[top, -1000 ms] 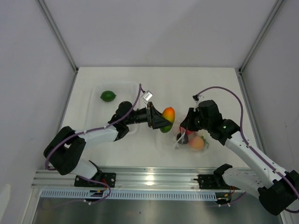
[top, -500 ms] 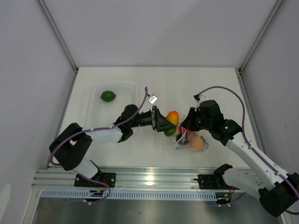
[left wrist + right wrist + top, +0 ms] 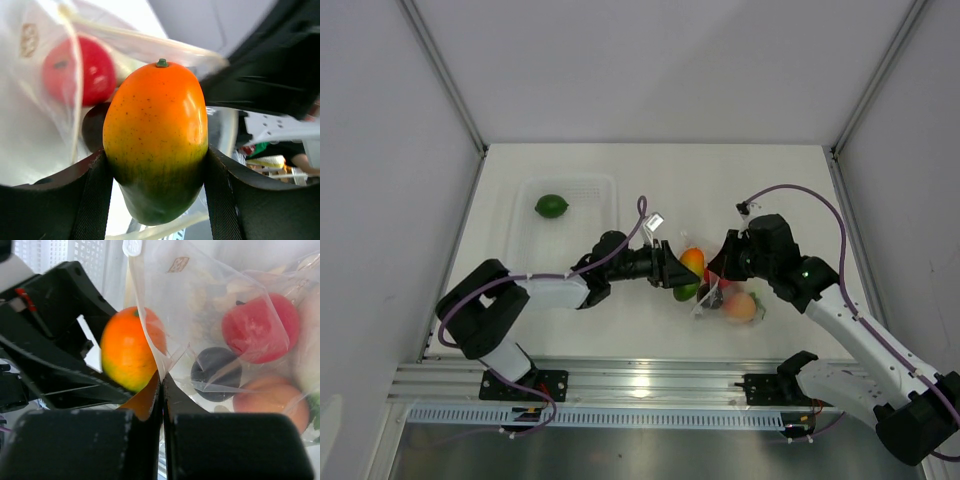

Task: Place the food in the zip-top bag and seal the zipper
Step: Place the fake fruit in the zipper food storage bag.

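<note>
No word, number or brand can be read anywhere. The zip-top bag (image 3: 205, 295) carries a small tan printed mark (image 3: 178, 264) near its upper edge. The same mark appears in the left wrist view, and in both it is too blurred to make out. A white tag (image 3: 654, 218) by the left arm's wrist is too small to show any writing.

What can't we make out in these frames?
1. Opening of the bag: top view, covered by the left gripper and right gripper; unclear whether the mango is inside yet.
2. The dark fruit: left wrist view, mostly behind the mango.
3. The radish: right wrist view, cut off by the right edge.
</note>
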### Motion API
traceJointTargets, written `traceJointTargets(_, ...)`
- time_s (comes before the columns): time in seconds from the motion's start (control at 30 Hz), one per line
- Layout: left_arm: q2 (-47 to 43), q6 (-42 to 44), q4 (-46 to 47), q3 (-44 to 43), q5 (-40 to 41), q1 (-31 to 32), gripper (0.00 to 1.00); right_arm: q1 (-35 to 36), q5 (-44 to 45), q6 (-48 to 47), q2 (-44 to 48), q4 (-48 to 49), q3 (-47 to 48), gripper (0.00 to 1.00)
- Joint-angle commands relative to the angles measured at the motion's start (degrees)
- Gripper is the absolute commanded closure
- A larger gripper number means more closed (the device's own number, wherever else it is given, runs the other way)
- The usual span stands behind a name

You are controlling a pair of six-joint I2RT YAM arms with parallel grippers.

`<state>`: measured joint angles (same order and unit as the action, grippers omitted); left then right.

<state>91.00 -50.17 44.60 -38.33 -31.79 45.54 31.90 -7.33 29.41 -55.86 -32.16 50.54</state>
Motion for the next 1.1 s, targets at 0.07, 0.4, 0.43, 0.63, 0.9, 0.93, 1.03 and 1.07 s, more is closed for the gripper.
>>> traceJointTargets(0.07, 0.7, 1.7, -14.8, -6.1, 8.9, 3.1, 0.99, -0.1, 0.6, 0.7, 1.5, 1.7, 1.8, 1.0)
traceJointTargets(0.4, 2.5, 1.2, -23.4, -9.9, 12.9, 5.2, 0.95, -0.3, 0.5, 0.8, 1.3, 2.4, 1.8, 1.0)
traceJointTargets(0.43, 2.5, 1.3, -23.9, -10.2, 13.2, 5.3, 0.93, -0.3, 0.5, 0.8, 1.3, 2.4, 1.7, 1.0)
traceJointTargets(0.63, 2.0, 0.6, -31.5, -12.7, 18.0, 6.3, 0.79, -0.5, 0.3, 1.1, 1.0, 2.9, 1.3, 1.0)
traceJointTargets(0.9, -0.9, 2.0, -32.7, -12.7, 19.6, 6.8, 0.01, -0.6, 0.1, 1.0, 1.2, 3.2, 1.0, 1.0)
traceJointTargets(0.93, -1.4, 2.9, -32.3, -12.2, 19.8, 6.9, 0.01, -0.6, 0.1, 1.1, 1.4, 3.2, 0.9, 1.0)
traceJointTargets(1.03, -3.7, 4.9, -30.4, -10.9, 20.4, 7.1, 0.01, -0.8, 0.3, 0.9, 1.5, 2.9, 0.9, 1.0)
traceJointTargets(1.07, -4.3, 5.5, -29.8, -9.8, 20.4, 7.2, 0.01, -0.8, 0.3, 0.9, 1.6, 2.9, 0.8, 1.0)
